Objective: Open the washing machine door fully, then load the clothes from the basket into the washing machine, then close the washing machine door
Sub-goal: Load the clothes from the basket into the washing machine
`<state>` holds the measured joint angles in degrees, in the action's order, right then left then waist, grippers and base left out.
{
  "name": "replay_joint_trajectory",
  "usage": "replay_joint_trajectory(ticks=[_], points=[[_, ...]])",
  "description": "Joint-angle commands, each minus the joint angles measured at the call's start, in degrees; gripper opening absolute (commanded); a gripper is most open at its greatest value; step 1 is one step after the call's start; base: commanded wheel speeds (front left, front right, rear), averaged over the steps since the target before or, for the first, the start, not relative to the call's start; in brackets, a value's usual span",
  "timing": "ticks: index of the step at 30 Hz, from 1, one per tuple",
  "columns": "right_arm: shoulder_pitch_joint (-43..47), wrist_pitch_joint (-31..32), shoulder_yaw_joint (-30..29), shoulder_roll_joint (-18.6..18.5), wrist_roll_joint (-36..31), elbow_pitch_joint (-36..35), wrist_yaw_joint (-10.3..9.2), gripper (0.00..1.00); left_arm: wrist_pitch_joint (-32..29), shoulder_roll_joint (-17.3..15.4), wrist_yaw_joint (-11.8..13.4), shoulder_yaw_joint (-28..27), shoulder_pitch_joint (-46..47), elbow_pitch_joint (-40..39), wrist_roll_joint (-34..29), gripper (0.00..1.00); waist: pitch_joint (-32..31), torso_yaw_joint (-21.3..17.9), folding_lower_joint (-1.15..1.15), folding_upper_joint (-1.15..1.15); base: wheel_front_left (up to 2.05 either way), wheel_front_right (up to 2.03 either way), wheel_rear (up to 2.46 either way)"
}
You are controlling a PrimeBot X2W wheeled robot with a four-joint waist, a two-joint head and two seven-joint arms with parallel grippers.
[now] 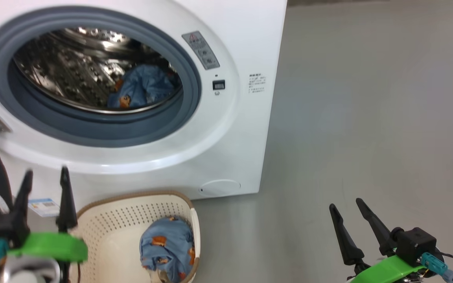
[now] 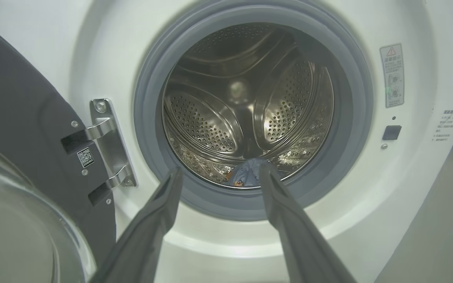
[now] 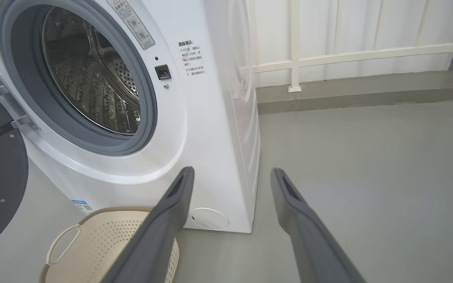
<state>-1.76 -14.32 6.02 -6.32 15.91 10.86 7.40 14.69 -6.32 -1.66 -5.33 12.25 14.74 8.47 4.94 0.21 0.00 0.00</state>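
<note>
At far left the washing machine door (image 2: 22,118) hangs wide open. Left claw (image 1: 46,172), spread and empty, hovers beside the basket (image 1: 132,196); one clothes bundle (image 1: 167,245) lies inside, another in the drum (image 1: 73,67). Best dip straight down and pinch deep. Right claw (image 1: 344,203), spread and empty, waits at right.

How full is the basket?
Nearly empty: a single bundle of clothes lies inside the basket, against its right wall.

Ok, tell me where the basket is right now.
Head view, lower left: the basket sits on the floor in front of the washing machine, beside the left hand, holding one bundle of clothes.
</note>
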Motion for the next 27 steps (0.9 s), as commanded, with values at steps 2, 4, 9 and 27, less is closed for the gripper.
replay_joint_trajectory(ticks=[2,4,9,27], points=[[0.50,-0.68,1.07,-0.42,0.21,-1.95,0.09,1.00,0.30,-0.67,1.05,-2.11,-2.71,-3.77,0.12,1.00,-2.04,-0.17,0.00,0.00,0.00,0.00,0.00],[0.91,-0.61,0.90,-0.53,0.13,-2.41,0.09,1.00,0.30,-0.14,1.44,-2.17,-5.25,-5.33,0.30,1.00,-2.42,-0.15,0.00,0.00,0.00,0.00,0.00],[1.56,-0.25,0.47,-0.85,0.02,-3.26,0.09,1.00,0.30,0.69,2.00,-1.86,-9.40,-7.78,0.37,1.00,-3.02,-0.01,0.00,0.00,0.00,0.00,0.00],[2.64,0.90,-1.24,-1.25,-1.26,-6.58,0.09,1.00,0.30,2.57,4.23,-0.59,-20.41,-12.87,0.28,1.00,-3.80,0.42,0.00,0.00,0.00,0.00,0.00]])
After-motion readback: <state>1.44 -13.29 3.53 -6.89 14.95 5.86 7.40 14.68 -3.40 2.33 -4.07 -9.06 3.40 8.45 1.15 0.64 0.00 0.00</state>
